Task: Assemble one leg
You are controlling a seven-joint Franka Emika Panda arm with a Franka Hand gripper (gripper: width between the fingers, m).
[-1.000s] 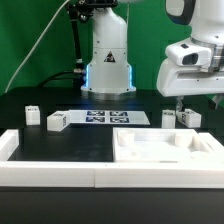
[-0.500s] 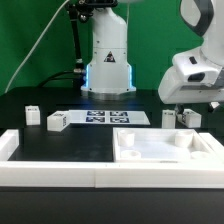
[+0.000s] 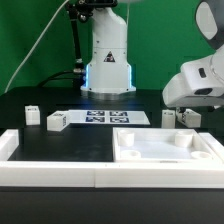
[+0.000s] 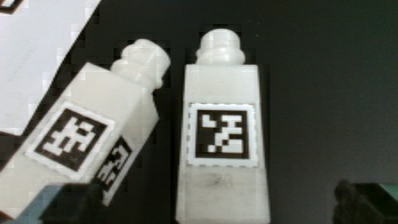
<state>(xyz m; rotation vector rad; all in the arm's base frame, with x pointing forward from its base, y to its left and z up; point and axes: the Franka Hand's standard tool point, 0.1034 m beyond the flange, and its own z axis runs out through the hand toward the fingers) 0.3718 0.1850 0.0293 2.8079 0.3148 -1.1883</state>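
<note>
Pincer hangs spread above the leg and its twin, so grab step; next: centre, drop, pinch just one.

Black table. Marker board lies flat, far middle. Large white tray-shaped piece with raised rim sits near, on the exterior view's right. White barrier runs along the near table edge. Green backdrop behind.
</note>
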